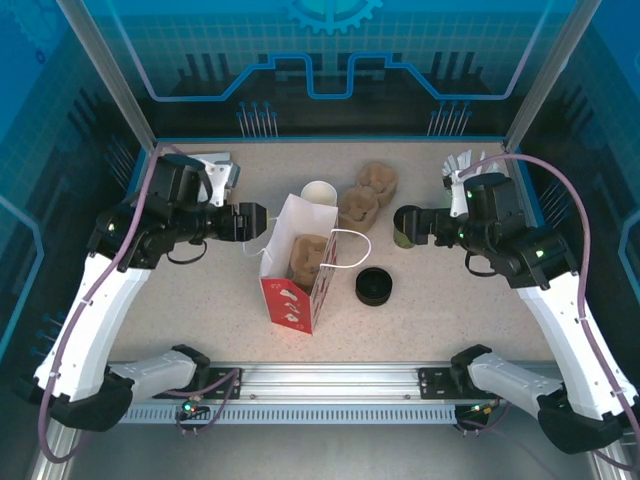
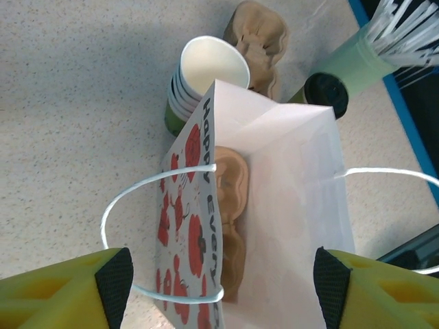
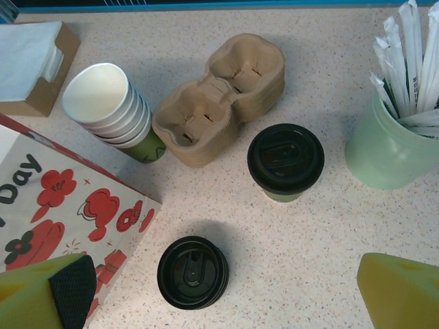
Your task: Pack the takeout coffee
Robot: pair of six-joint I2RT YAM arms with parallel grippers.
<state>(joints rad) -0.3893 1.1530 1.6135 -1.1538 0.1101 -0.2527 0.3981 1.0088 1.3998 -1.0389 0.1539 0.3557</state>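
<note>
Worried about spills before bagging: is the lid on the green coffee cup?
On. In the right wrist view a black lid caps the green coffee cup, which stands upright on the table.

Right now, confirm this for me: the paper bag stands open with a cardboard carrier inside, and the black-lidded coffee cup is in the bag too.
One part is wrong. The paper bag does stand open with a cardboard carrier inside, but the black-lidded coffee cup stands outside it on the table, next to the empty carriers. The right wrist view shows this.
</note>
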